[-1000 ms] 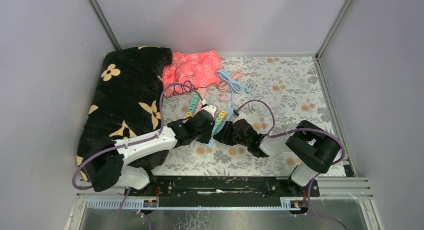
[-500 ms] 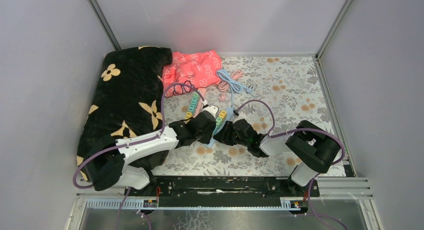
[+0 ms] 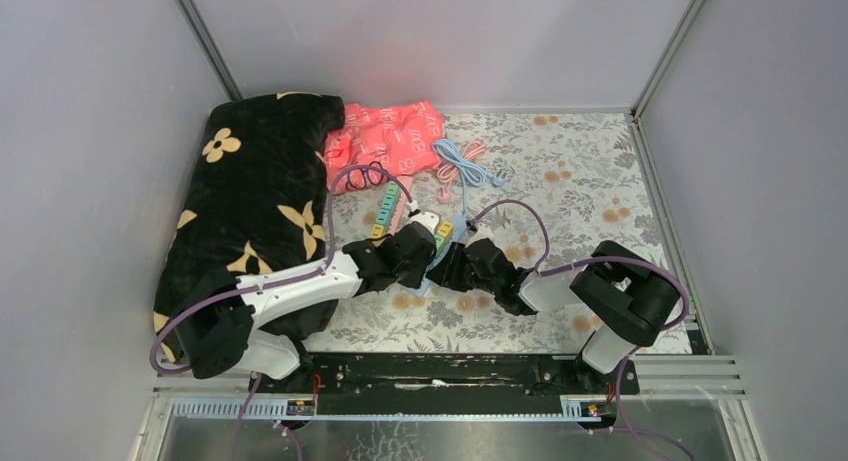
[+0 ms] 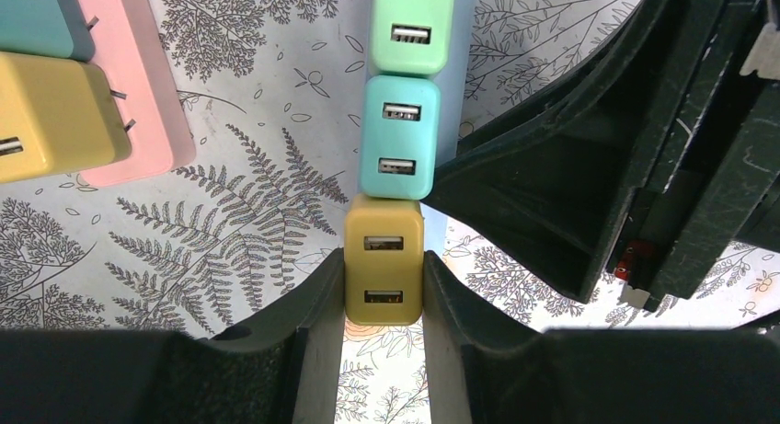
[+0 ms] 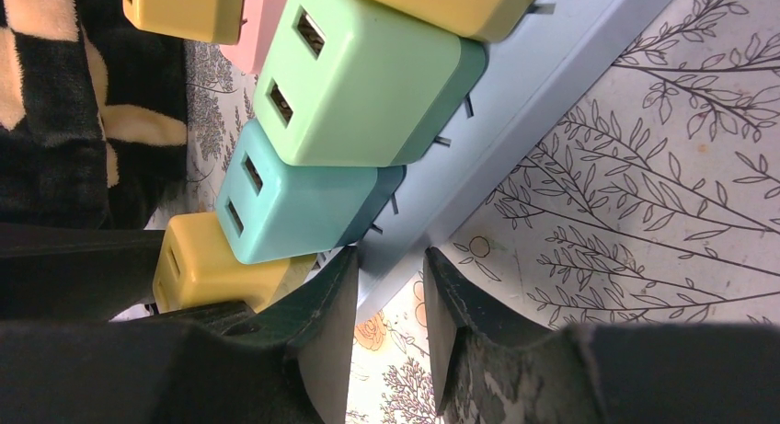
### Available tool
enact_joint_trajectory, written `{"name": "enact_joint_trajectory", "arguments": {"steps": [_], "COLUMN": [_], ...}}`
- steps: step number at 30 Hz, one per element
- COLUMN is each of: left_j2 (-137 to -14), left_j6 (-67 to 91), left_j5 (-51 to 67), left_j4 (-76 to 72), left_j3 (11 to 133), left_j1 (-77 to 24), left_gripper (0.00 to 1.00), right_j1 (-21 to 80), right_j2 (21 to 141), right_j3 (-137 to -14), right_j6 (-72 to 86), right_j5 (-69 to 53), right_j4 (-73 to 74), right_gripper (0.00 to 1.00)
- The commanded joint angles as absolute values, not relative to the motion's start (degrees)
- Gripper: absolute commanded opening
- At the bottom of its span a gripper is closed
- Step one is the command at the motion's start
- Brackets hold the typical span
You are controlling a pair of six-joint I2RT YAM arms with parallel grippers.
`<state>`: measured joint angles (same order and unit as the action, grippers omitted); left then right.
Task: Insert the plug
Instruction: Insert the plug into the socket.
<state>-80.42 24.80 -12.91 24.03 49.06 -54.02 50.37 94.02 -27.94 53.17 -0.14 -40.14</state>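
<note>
1. The left gripper (image 4: pixel 384 291) jaws clamp the yellow plastic cube plug (image 4: pixel 384 249) at the end of the pale blue power strip (image 5: pixel 524 93).
2. The right gripper (image 5: pixel 391 300) jaws are part open at that strip.
3. Probably light, rigid, slick: grip flat sides.

One wide view above, two close ones at the wrists.
Your top camera looks down from above and behind the arm bases, far enough to hold the whole floral table (image 3: pixel 580 171). Your left wrist camera looks straight down past the left fingers (image 4: pixel 317 323), very near the yellow plug (image 4: pixel 384 258). Your right wrist camera sits low beside the blue power strip (image 5: pixel 515 139), past the right fingers (image 5: pixel 322 332), catching that same plug.
</note>
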Motion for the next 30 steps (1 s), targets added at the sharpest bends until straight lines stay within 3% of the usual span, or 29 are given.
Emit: {"name": "enact_joint_trajectory", "arguments": {"steps": [1,30], "left_j2": [-85.5,-85.6], "left_j6": [26.5,29.9], "left_j5": [-11.6,-14.8], "left_j4": [22.4,21.7], "left_j3": [47.9,45.6], "left_j1": [-54.7,-56.2], "left_gripper": [0.00,0.00], "right_j1": [51.3,51.3], "right_j2": [96.5,96.3], "right_j3": [-29.1,-27.6], "right_j6": [51.5,53.2], "right_j5": [-0.5,0.0], "right_j4": [-37.8,-39.5], "right_gripper": [0.38,0.37]}}
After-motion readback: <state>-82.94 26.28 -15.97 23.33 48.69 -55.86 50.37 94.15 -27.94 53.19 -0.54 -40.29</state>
